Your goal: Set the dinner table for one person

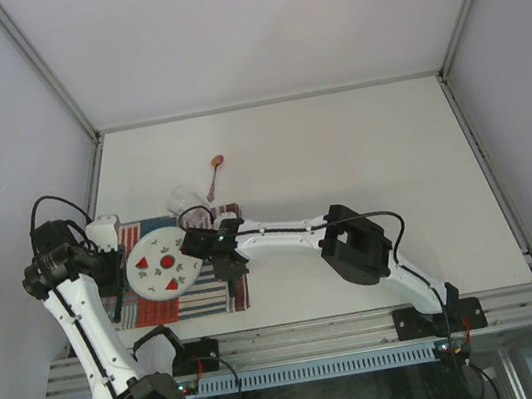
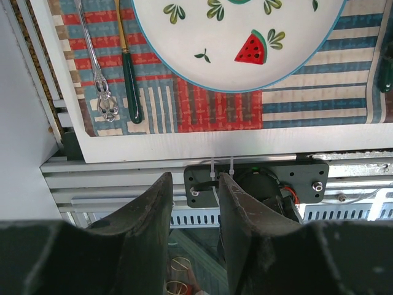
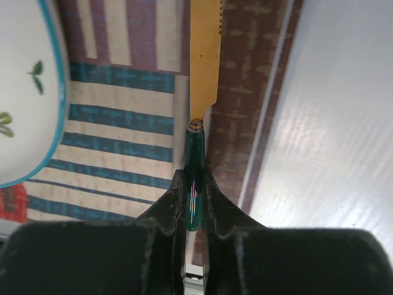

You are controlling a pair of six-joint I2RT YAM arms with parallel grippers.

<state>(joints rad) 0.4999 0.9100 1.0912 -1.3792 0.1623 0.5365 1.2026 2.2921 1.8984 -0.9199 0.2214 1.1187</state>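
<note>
Aluminium rail (image 1: 307, 330) comes first, at the near edge. Your left gripper (image 2: 193, 184) hangs above the mat's left end with its fingers spread and nothing between them, so it poses no risk for now.

Just beyond the rail, the striped mat (image 1: 233, 298) lies on the near left of the table (image 1: 339, 147) and carries the plate (image 1: 165, 263). A silver piece (image 2: 98, 74) and a green-handled piece (image 2: 130, 86) lie side by side on the mat, left of the plate.

Right of the plate, your right gripper (image 3: 194, 184) pinches the knife (image 3: 204, 55) by its green handle, with the fingers pressed tight on it. The gold blade points away along the mat's brown edge band. I cannot tell whether the knife already rests on the cloth.

That is your first risk. If you let go while the knife hangs above the mat, the slim round handle may roll. The blade could then end up askew or half off the mat's right edge. If you open low, your fingers may catch the cloth as you withdraw and drag the mat and plate with them.

Farther off, what looks like a clear glass (image 1: 183, 200) sits at the mat's far edge. I cannot tell whether it is upright or tipped. A spoon (image 1: 214, 174) lies beyond it on the bare table. When you reach for the spoon, your arm could brush the glass and knock it against the plate.
</note>
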